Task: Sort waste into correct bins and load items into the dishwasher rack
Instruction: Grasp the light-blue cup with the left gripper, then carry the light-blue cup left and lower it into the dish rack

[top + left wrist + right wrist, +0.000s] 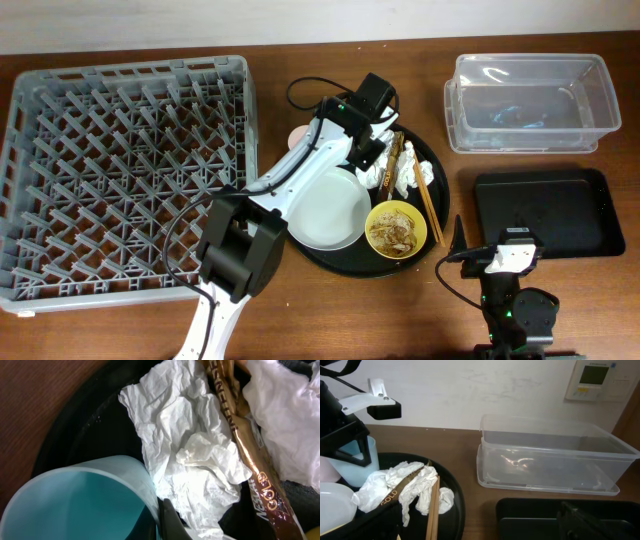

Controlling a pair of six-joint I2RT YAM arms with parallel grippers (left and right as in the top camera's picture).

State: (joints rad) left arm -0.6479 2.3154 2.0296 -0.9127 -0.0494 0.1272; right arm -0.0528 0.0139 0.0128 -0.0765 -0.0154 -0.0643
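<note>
Two strips of bare wood give room to move: one between the round black tray (345, 262) and the clear tub (530, 100), the other along the front edge of the table (330, 320). The dishwasher rack (130, 170) stands near the round tray's left edge, and the shallow black tray (555, 215) lies just in front of the tub. The left arm reaches from the front, over the pale grey plate (325, 210), to the far side of the round tray, with its wrist bent down. The left gripper (362, 150) has its jaws pressed together on the wall of the light-blue cup (75, 500), which stands on the round tray just beside the crumpled napkins (185, 445) and a brown-gold sachet (250, 465). The right gripper (512, 250) hangs at the front left corner of the shallow black tray, jaws spread wide, holding nothing.
</note>
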